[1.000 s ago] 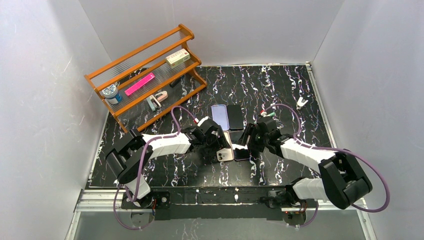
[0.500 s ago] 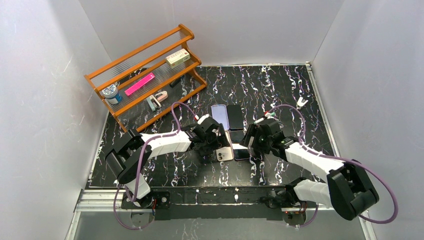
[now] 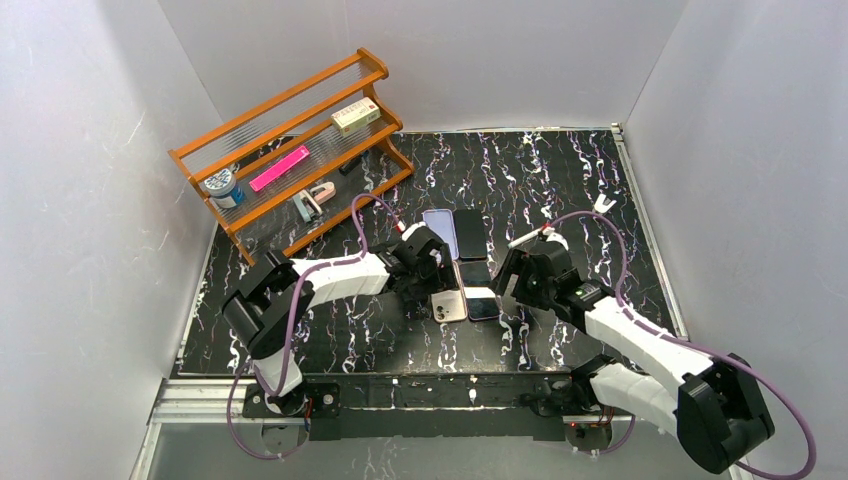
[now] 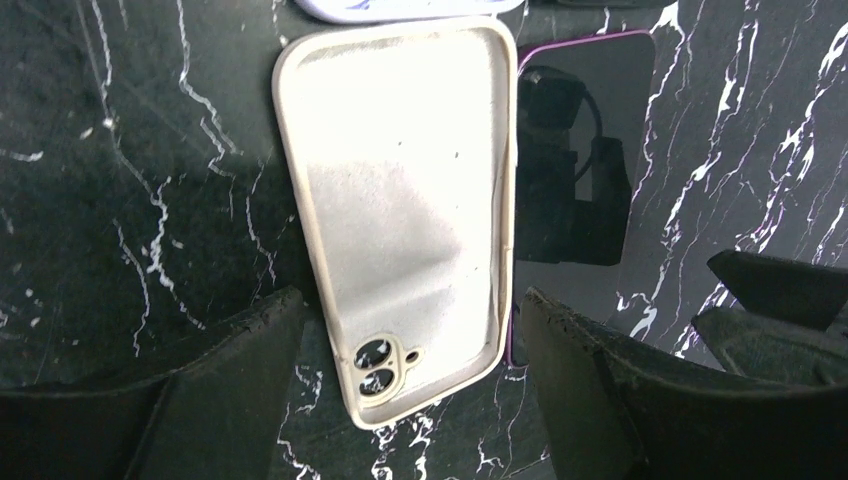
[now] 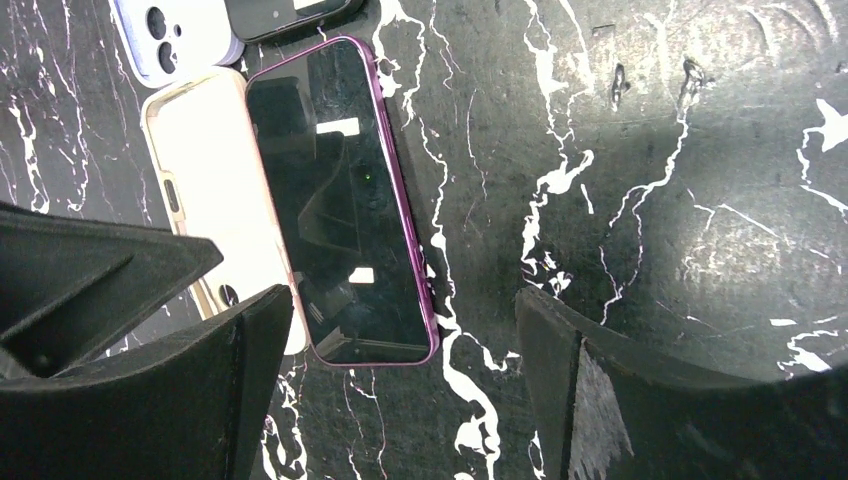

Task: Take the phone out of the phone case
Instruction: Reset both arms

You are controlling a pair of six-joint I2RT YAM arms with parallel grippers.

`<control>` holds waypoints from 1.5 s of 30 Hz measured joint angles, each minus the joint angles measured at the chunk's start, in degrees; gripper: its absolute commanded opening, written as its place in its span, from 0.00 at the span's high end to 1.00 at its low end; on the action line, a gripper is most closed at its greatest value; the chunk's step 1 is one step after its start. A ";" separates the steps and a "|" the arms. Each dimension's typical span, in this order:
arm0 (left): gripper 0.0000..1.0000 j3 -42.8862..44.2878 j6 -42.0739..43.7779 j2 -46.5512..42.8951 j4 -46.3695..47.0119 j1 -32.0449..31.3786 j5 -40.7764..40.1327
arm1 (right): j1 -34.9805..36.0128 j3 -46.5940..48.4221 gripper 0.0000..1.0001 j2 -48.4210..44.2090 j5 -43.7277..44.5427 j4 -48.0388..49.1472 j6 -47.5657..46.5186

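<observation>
Beneath the left jaws lies the empty case (image 4: pixel 400 220); beneath the right jaws, close alongside it, the phone (image 5: pixel 335 200) rests screen-up on the desk (image 5: pixel 650 200). Both jaws gape wide, holding nothing. Removal looks finished; next, the arms need only pull clear.

1. The phone (image 5: pixel 340 200), purple-rimmed and screen up, lay flat on the black marbled table (image 5: pixel 650 180).
2. The empty cream phone case (image 5: pixel 205 170) lay alongside it, touching.
3. The right gripper (image 5: pixel 400 310) stood spread wide, the phone's near end between its fingers (image 5: pixel 620 400), ungripped.
</observation>
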 measured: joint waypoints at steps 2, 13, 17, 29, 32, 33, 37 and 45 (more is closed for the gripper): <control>0.23 0.81 0.52 0.85 0.39 0.26 0.33 | 0.00 0.00 0.10 -0.98 0.24 -0.85 0.11; 0.16 1.44 2.82 1.25 1.07 0.57 1.86 | 0.00 0.00 0.10 -7.37 4.09 -5.22 0.07; 0.15 1.38 3.89 1.22 2.01 0.92 2.25 | 0.00 0.11 0.10 -10.08 6.12 -6.64 -0.20; 0.12 0.83 4.48 1.68 5.70 1.90 4.98 | 0.00 2.40 0.10 -14.88 11.10 -11.67 -1.25; 0.11 0.83 4.50 1.66 5.64 1.99 4.96 | 0.00 2.60 0.10 -16.28 12.17 -13.14 -1.40; 0.10 0.83 4.50 1.66 5.55 2.08 4.96 | 0.00 2.71 0.10 -16.59 12.44 -13.53 -1.42; 0.07 0.15 4.57 0.55 4.59 2.93 3.72 | 0.00 3.98 0.08 -18.34 14.29 -15.45 -1.99; 0.02 -5.62 8.94 -19.23 -6.43 12.35 -5.73 | 0.00 9.73 0.01 -25.03 20.65 -19.06 -6.32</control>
